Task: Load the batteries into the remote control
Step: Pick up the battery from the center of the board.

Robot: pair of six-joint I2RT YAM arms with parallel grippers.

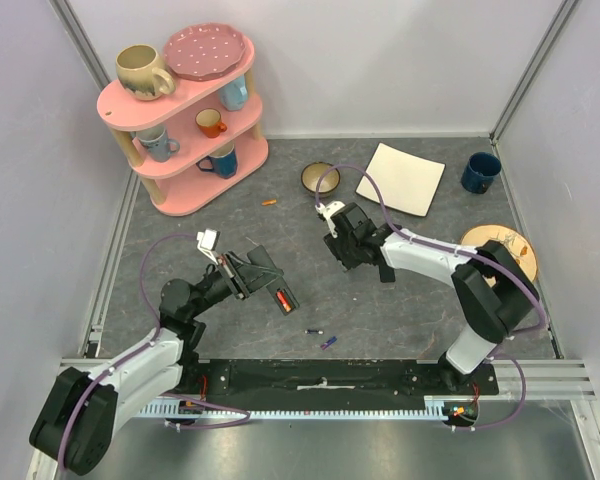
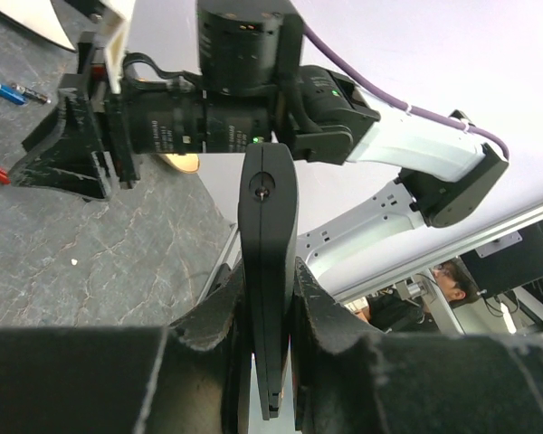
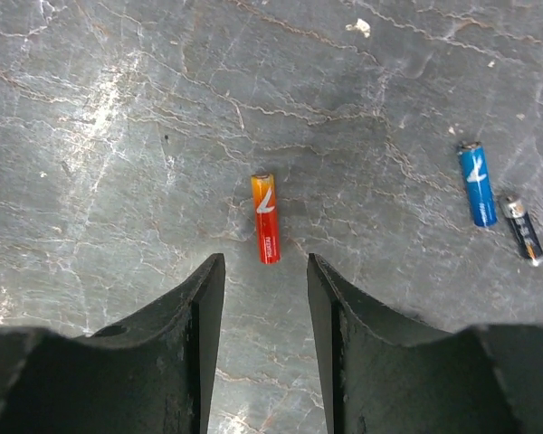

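Jaws on your left gripper (image 2: 267,298) are clamping the remote control (image 2: 267,217), your right gripper (image 3: 264,259) is holding its own apart over an orange-red battery (image 3: 265,217) — you're seemingly lining up the pickup, needing a straight drop.

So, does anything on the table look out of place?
One orange battery lies alone near the pink shelf, far from the other batteries. Nothing looks spilled or damaged.

Slim black remote control (image 2: 267,235) held on edge, off the table. On table: orange-red battery (image 3: 265,217) lying flat; blue battery (image 3: 477,183) and dark battery (image 3: 523,229) near-right of it.
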